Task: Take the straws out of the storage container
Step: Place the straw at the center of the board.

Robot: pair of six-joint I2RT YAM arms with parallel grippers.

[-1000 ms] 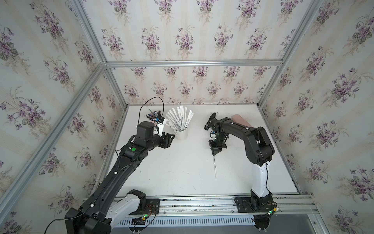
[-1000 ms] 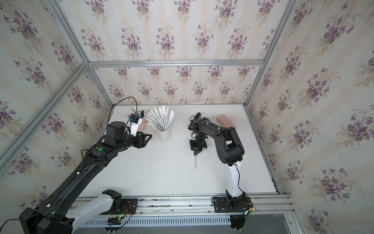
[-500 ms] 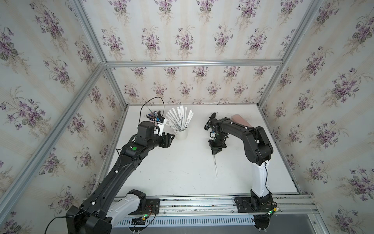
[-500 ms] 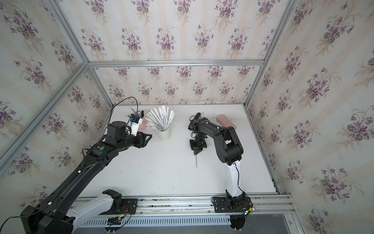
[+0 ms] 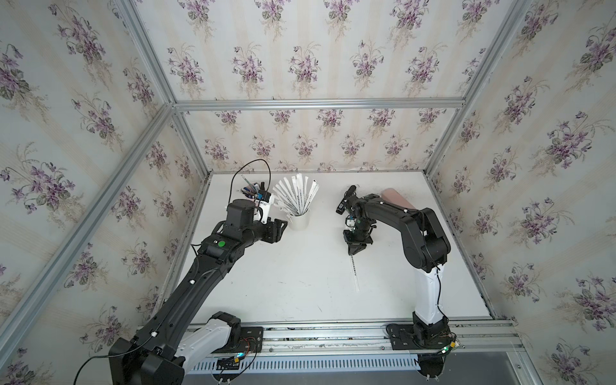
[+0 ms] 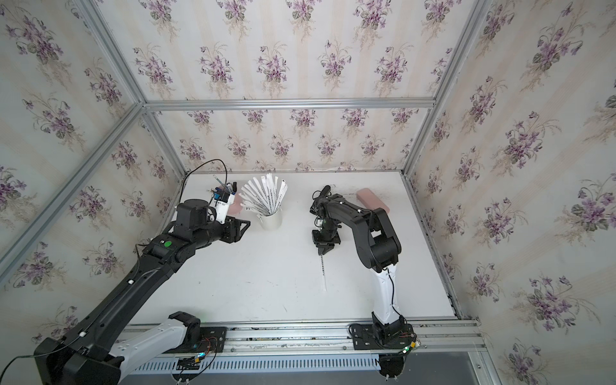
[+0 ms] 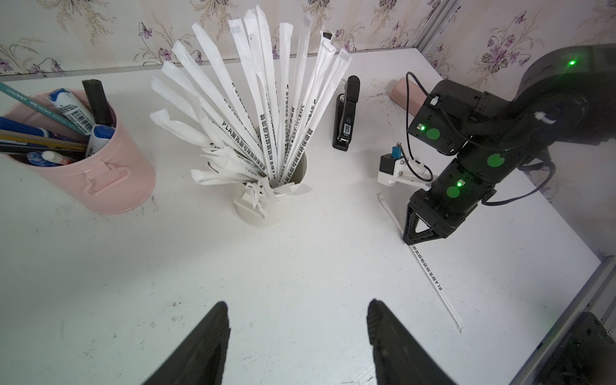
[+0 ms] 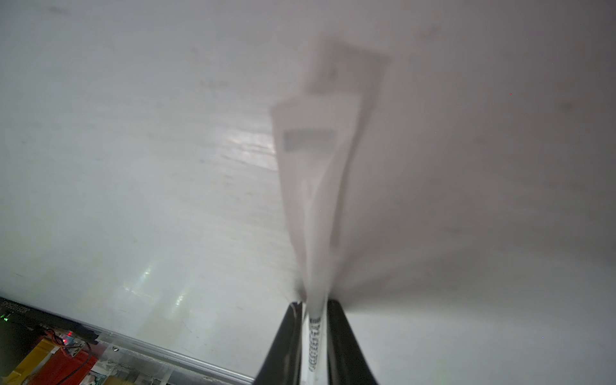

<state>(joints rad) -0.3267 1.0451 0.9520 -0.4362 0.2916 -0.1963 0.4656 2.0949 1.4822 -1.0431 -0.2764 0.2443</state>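
Nearest the front rail, on the white counter point(image 5: 300, 283), one wrapped straw point(image 5: 354, 273) lies flat, well to the right of the storage container point(image 5: 300, 221) and closer to the front than it. It runs roughly front to back.

The right hand point(image 5: 354, 250) points down over that straw's far end, its tips at the counter. In the right wrist view, the straw point(image 8: 313, 200) passes between the two black fingers point(image 8: 340, 333), which flank it closely. Whether they press on the paper or stand just clear of it cannot be told.

The left hand point(image 5: 278, 230) hovers just to the left of the storage container, level with it and not touching it. In the left wrist view its fingers point(image 7: 213, 336) are spread wide with nothing between them, aimed at the container point(image 7: 266, 210).

The container stands upright, a white cup with a small lug at the rim. The straws point(image 7: 266, 100) fan out of it in white paper wrappers with black print. A few bent wrappers droop over its rim on the left.

Left of the container, slightly farther back, a pink pen cup point(image 7: 110, 173) holds pens and pencils. Behind and to the container's right lies a black stapler point(image 7: 346, 113). Farther right, near the back wall, rests a pale pink block point(image 5: 396, 198).
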